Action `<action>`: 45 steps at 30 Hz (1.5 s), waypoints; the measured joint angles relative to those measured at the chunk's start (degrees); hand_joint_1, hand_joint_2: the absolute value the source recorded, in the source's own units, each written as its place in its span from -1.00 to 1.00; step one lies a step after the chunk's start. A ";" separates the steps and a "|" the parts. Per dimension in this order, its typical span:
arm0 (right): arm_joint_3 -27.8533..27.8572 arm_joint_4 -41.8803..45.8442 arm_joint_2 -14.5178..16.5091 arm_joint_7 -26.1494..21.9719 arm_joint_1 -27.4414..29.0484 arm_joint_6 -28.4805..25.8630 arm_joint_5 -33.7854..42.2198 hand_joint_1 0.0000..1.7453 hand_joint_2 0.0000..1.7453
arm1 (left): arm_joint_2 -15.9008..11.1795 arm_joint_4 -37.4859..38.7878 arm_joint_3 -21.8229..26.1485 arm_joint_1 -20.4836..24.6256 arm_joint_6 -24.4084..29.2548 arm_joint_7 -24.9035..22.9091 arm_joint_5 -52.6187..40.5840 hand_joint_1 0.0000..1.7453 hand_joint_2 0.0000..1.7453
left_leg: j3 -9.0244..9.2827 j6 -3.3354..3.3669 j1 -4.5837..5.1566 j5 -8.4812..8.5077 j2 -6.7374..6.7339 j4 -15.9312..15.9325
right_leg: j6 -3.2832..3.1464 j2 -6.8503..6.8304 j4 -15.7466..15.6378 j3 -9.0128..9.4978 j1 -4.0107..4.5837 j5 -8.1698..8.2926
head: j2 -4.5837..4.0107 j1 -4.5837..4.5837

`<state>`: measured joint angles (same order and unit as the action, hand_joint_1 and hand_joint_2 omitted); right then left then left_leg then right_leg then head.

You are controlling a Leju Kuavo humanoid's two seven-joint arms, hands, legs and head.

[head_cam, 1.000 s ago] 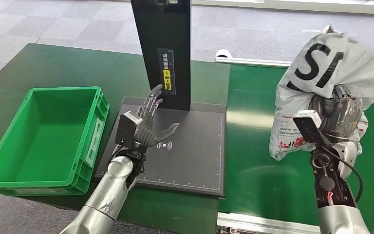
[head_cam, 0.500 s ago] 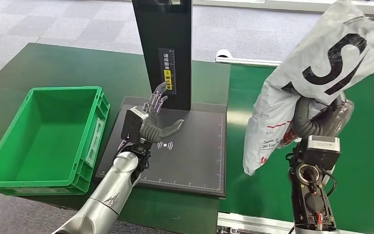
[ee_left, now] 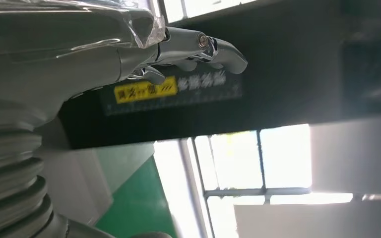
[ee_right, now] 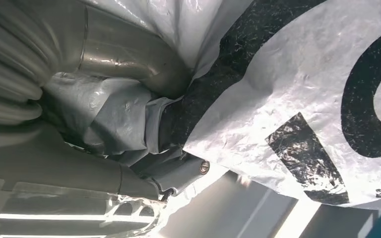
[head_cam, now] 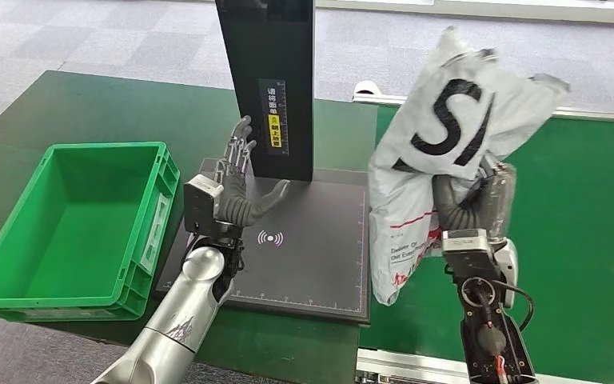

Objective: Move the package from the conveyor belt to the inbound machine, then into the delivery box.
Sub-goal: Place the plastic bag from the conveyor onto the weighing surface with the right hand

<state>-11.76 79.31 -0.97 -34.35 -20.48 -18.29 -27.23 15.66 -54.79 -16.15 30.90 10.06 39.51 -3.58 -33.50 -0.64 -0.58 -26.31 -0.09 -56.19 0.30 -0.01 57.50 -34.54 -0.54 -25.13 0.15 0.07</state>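
1. Gripping the white package [head_cam: 440, 152], the right hand [head_cam: 468, 200] holds it up in the air, fingers wrapped into the crinkled plastic, as the right wrist view shows up close.
2. That package hangs over the seam where the green conveyor belt [head_cam: 584, 208] meets the inbound machine [head_cam: 312, 240], its lower end dangling at the dark plate's 3 o'clock edge.
3. Over the plate's 9 o'clock side the left hand [head_cam: 240, 188] is raised, fingers spread and grasping nothing, just beside the machine's black post [head_cam: 268, 80].
4. At 9 o'clock from the machine, the green delivery box [head_cam: 72, 224] sits on the green desk [head_cam: 88, 104].
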 joint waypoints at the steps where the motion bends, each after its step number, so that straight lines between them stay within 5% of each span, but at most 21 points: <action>1: -0.92 -0.68 -0.05 0.39 0.23 0.18 -2.78 1.00 1.00 | 0.02 -1.55 0.02 -0.69 2.03 0.30 -0.33 -1.00 1.00 | 0.00 0.00 0.00 0.00 0.00 0.00 | 0.00 0.00 0.00 -0.01 0.00 0.00 | -0.01 0.01; 8: -5.81 -4.90 -1.34 2.41 1.55 1.14 -10.59 1.00 1.00 | -0.48 -12.13 -0.63 -4.63 18.21 0.64 -1.85 -1.00 1.00 | -0.02 0.00 0.00 0.00 0.03 0.01 | 0.00 -0.02 0.00 -0.01 0.00 -0.02 | 0.00 0.00; 14: -8.73 -5.91 -2.57 4.11 2.93 7.20 -16.06 1.00 1.00 | -0.91 -16.07 -1.10 -6.32 28.76 0.64 -8.46 -1.00 1.00 | -0.01 0.00 0.00 0.00 0.02 0.01 | 0.00 -0.01 0.00 -0.01 0.00 -0.02 | -0.01 -0.01; 19: -11.76 -7.41 -3.51 4.66 3.52 12.21 -18.68 1.00 1.00 | -0.07 -19.06 1.98 -8.00 29.63 0.63 -10.97 -1.00 1.00 | -0.02 -0.01 0.00 -0.01 0.01 0.02 | -0.01 -0.01 0.00 -0.02 0.00 -0.02 | 0.00 0.01; 31: -16.13 -13.83 -4.61 4.18 1.30 14.86 -21.68 1.00 1.00 | 1.78 -22.48 6.19 -8.76 29.74 0.64 -9.39 -1.00 1.00 | -0.01 0.00 0.00 0.00 -0.03 0.01 | -0.01 0.01 0.00 0.00 0.00 -0.01 | -0.01 0.00; 40: -28.85 -33.52 -1.61 -2.81 -17.09 20.26 -30.57 1.00 1.00 | 2.46 -20.27 4.98 -6.75 29.74 0.62 -6.08 -1.00 1.00 | 0.12 -0.02 -0.01 0.07 -0.19 0.00 | -0.06 0.08 0.01 0.03 0.02 0.08 | 0.00 0.00; 45: -33.56 -40.01 0.02 -4.05 -22.31 20.42 -31.26 1.00 1.00 | 2.46 -19.59 4.79 -6.55 29.74 0.63 -5.69 -1.00 1.00 | 0.06 -0.02 -0.01 0.06 -0.14 0.00 | -0.04 0.06 0.02 0.02 0.02 0.06 | -0.01 -0.01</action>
<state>-45.32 39.30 -0.95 -38.40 -42.79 2.13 -58.49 18.12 -74.38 -11.36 24.35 39.80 40.15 -9.27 -33.44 -0.66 -0.58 -26.25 -0.22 -56.19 0.26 0.04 57.51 -34.52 -0.53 -25.06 0.14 0.07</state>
